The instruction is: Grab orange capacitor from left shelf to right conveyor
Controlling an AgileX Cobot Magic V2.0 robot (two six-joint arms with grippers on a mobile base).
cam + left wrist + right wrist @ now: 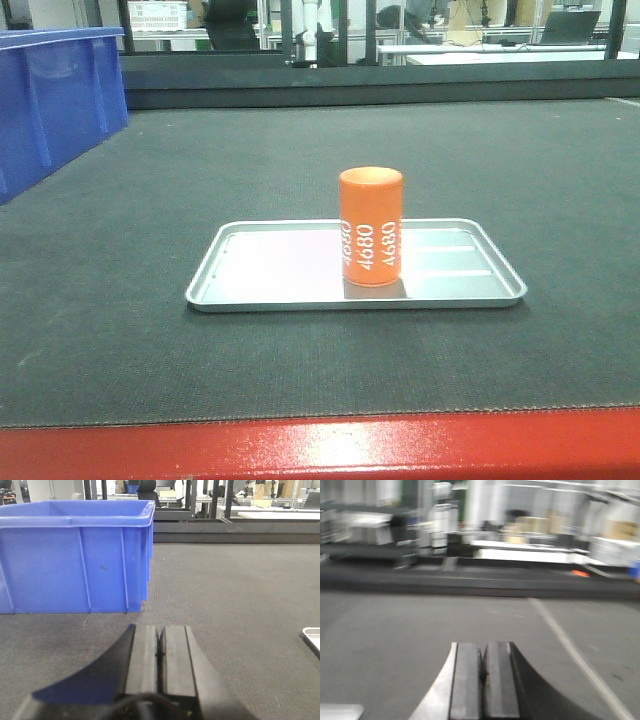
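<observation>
Orange capacitor (pixel 370 227) stands upright in the silver tray (pixel 250 290), right of the tray's centre, "4680" facing the front camera. Tray sits flat on the dark belt (pixel 120 340), just behind the red front edge (pixel 320 445). So by my read the delivery is done: part is on the conveyor side, in the tray, which probably keeps it from rolling or sliding.

Left gripper (pixel 160 647): pads pressed together, nothing between them. It hangs low over the belt. Blue bin (pixel 75 560) is ahead and to its left; a tray corner (pixel 312 636) shows far to its right. Capacitor isn't in this view.

Right gripper (pixel 482 665): also closed, empty. View is blurred, so detail is poor. Bare belt ahead of it, a pale line (pixel 575 655) running off to its right, a sliver of what looks like the tray (pixel 337 711) at lower left.

Neither gripper touches the part. The left looks parked and the right is moving, both clear of it, closed because there's nothing to hold. Shelf isn't visible in any view.
</observation>
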